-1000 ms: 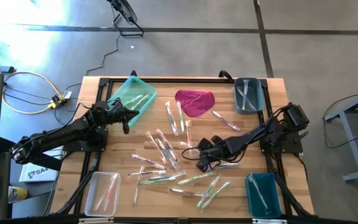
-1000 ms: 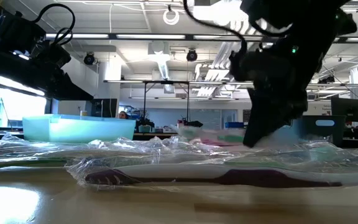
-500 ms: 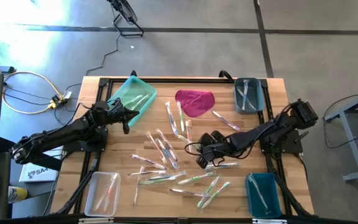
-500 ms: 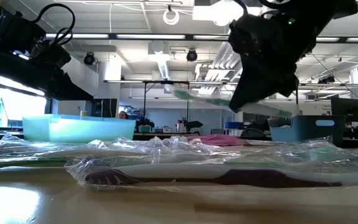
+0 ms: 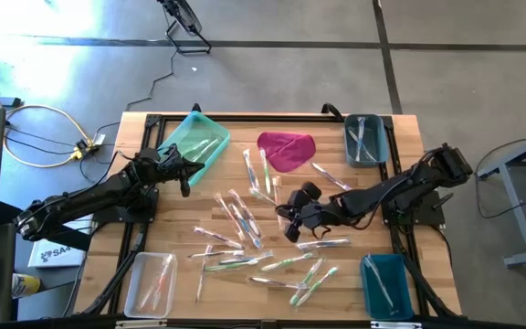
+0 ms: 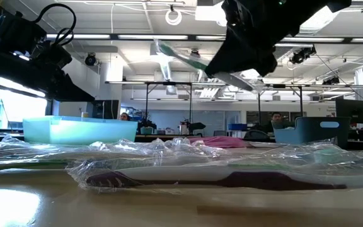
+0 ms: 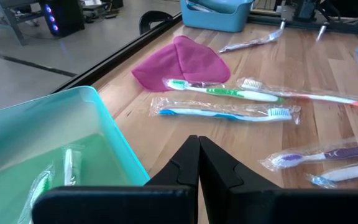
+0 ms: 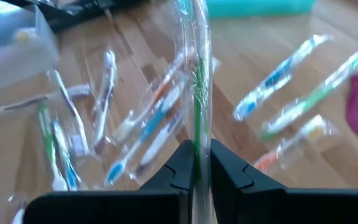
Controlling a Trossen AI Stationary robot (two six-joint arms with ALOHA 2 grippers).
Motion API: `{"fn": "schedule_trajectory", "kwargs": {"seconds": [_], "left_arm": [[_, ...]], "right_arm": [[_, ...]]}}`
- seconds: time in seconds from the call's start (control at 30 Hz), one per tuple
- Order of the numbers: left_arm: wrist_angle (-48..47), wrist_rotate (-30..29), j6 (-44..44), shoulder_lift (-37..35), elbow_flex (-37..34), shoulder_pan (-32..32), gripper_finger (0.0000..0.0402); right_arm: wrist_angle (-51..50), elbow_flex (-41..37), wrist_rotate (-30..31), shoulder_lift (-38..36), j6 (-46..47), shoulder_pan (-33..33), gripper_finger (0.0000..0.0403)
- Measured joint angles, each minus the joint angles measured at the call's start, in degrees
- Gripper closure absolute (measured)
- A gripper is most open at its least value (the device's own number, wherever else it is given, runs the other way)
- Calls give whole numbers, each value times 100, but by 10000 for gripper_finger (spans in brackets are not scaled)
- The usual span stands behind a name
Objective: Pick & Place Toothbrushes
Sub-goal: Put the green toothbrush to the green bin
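My table (image 5: 382,196) is smooth wood. The toothbrushes (image 5: 236,219) lie in shiny, crinkly clear plastic. The cloth (image 5: 286,149) looks soft and dull. My fingers (image 7: 191,168) are black, matt plastic.

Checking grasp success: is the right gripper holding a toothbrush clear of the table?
Yes, the right gripper pinches a green wrapped toothbrush above the table.

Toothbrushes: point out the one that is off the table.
The green-handled toothbrush in its clear wrapper, clamped in the right tool and lifted above the table; every other loose one lies flat on the wood.

Overhead, table-level and two close wrist cameras all share the wooden table (image 5: 172,265).
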Motion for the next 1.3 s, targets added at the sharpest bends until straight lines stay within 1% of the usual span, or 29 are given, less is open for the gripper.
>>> {"fn": "schedule_trajectory", "kwargs": {"seconds": [0.07,0.2,0.27,0.33,0.4,0.47,0.53,0.73,0.83,0.93,1.07,1.17,1.3], "left_arm": [[0,0,-60,-1,0,0,402],[97,8,-561,1,1,1,402],[249,168,-698,1,1,2,402],[462,544,-760,1,1,2,401],[708,1141,-789,1,1,-1,396],[917,1686,-860,0,1,-1,385],[1051,2020,-894,-2,0,-3,368],[1043,2142,-888,1,-1,-3,300],[1097,2437,-894,0,0,-2,266],[1409,2615,-897,1,1,-3,244],[1566,2618,-1049,-1,0,-44,240],[1619,2616,-1047,2,1,-209,245],[1940,2599,-1046,-2,0,-507,250]], "right_arm": [[168,0,1,0,-198,-61,383],[438,-2,2,0,-687,-185,383],[491,-1,2,0,-941,-260,383],[503,0,-2,0,-1179,-341,383],[502,1,-21,0,-1374,-428,383],[503,-2,-71,0,-1523,-515,383],[530,-2,-211,0,-1651,-601,383],[924,1,-508,0,-1925,-759,383],[1206,1,-629,15,-1926,-769,383],[1526,1,-661,118,-1926,-769,383],[2036,1,-800,387,-1929,-767,383],[2543,1,-815,635,-1931,-769,383],[3195,1,-915,981,-1929,-785,383]]}}
